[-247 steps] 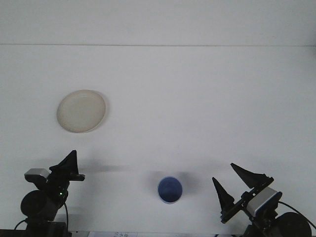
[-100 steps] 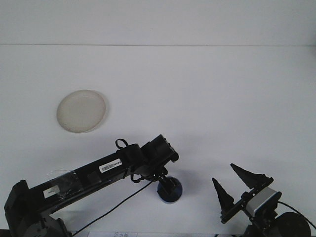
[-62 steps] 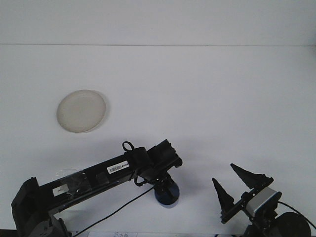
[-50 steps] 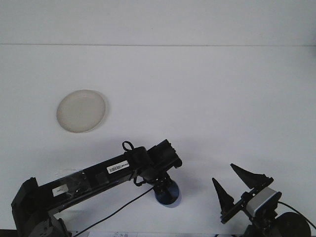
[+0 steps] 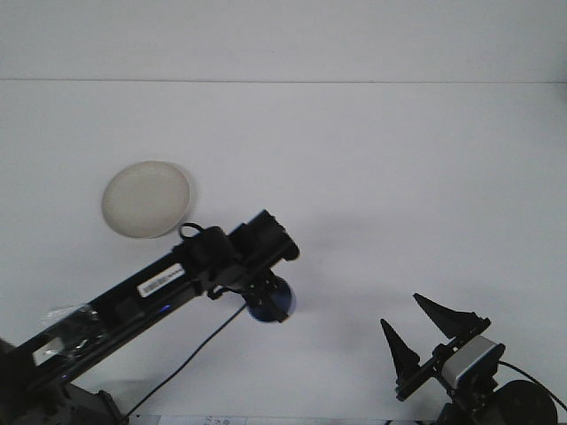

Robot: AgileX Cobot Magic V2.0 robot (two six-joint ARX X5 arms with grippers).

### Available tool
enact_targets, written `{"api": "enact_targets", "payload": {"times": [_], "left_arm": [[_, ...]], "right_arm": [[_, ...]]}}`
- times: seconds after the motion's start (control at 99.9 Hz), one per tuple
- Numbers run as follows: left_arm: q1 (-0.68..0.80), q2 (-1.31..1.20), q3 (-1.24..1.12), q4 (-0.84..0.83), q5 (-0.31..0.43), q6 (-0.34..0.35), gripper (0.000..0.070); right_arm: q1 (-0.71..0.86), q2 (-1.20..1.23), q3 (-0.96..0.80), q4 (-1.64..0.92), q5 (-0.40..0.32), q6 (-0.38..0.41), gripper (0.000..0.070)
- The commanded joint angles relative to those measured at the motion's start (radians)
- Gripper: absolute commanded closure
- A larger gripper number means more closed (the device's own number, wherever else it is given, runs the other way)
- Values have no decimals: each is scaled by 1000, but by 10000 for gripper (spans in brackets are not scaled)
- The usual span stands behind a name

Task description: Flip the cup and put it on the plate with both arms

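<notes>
**Cup off the table in the left hand; plate waits beyond**

Nearest the camera, at the lower right, the right hand (image 5: 423, 341) sits parked low by the table edge, its two black pointed fingers (image 5: 398, 347) spread apart and holding nothing.

Further in, the long black left arm (image 5: 151, 288) reaches diagonally from the lower left corner toward the middle of the white table (image 5: 399, 177). At its end the left hand (image 5: 266, 299) is clenched on the small round blue cup (image 5: 270, 301), which hangs beneath the wrist; much of the cup is hidden by the wrist housing, so whether its mouth faces up, sideways or down cannot be told. A soft shadow on the table to its right suggests the cup is lifted clear of the surface.

Further back and to the left lies the round cream-coloured shallow plate (image 5: 146, 198), with nothing on it and apart from the arm.

The step in hand looks like the carry-and-flip. The next move calls for turning the cup over, perhaps passing it to the idle right hand, then bringing it over the plate and setting it down squarely inside the rim.
</notes>
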Motion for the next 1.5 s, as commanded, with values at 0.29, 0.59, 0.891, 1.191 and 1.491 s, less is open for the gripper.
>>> {"api": "enact_targets", "payload": {"times": [0.29,0.59,0.891,1.191,1.491], "left_arm": [[557,-71,24,46,-90,64,696],[834,113,28,224,-47,64,696],[879,268,30,322,-32,71,696],[879,313,31,318,-32,57,596],[879,304,108,289,-32,10,155]], "right_arm": [[10,5,2,5,4,3,207],[10,5,2,3,5,3,208],[10,5,1,0,51,3,208],[10,5,1,0,52,3,208],[10,5,1,0,52,3,208]]}}
